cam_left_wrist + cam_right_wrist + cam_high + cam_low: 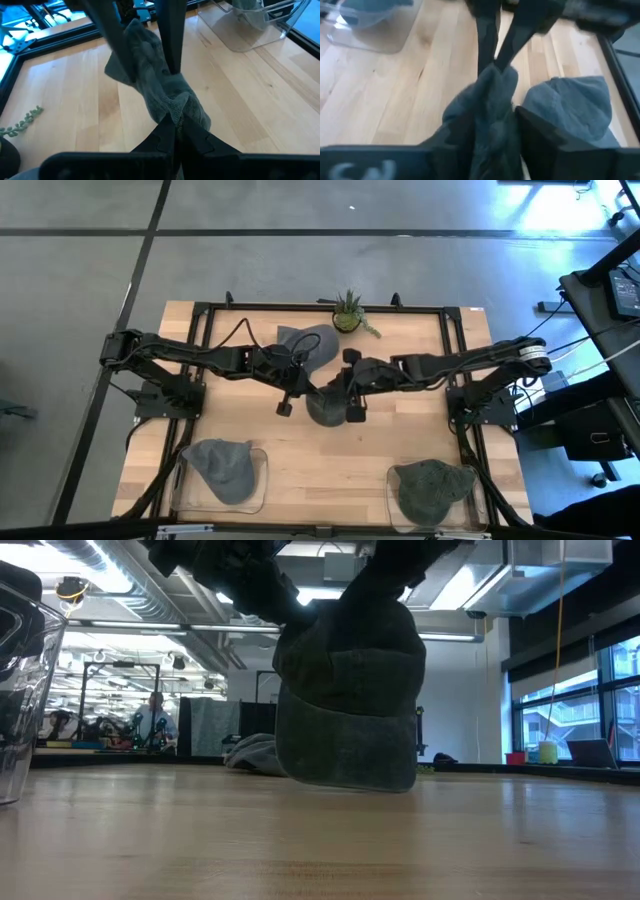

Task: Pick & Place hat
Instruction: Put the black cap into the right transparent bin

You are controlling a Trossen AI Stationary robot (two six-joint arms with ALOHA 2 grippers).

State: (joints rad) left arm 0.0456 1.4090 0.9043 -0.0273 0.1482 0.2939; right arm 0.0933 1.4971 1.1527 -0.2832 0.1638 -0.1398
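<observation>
A dark grey hat point(325, 410) hangs mid-table between both grippers. In the low view the hat point(350, 710) hangs crumpled, with its lower edge point(350, 783) below the two grippers. My left gripper point(306, 392) reaches in from the left and is shut on it. My right gripper point(344, 392) reaches in from the right and is closing on it. A second, lighter grey hat point(310, 340) lies flat on the table behind them. My left gripper pinches a bunched fold of the hat's cloth point(175, 114) between its two fingers, coming in from the table's left and slanting down. The cloth runs on from the fingers toward the right gripper. My right gripper has a thick bunch of the hat point(492, 127) between its two fingers point(540, 135), coming in from the table's right. The hat hangs below both holds, and I cannot tell whether its lower edge touches the table.
A clear tray at the near left point(258, 480) holds a blue-grey hat point(225, 468). Another clear tray at the near right point(393, 495) holds a green hat point(430, 485). A small potted plant point(348, 315) stands at the far edge. A black frame point(200, 308) borders the table.
</observation>
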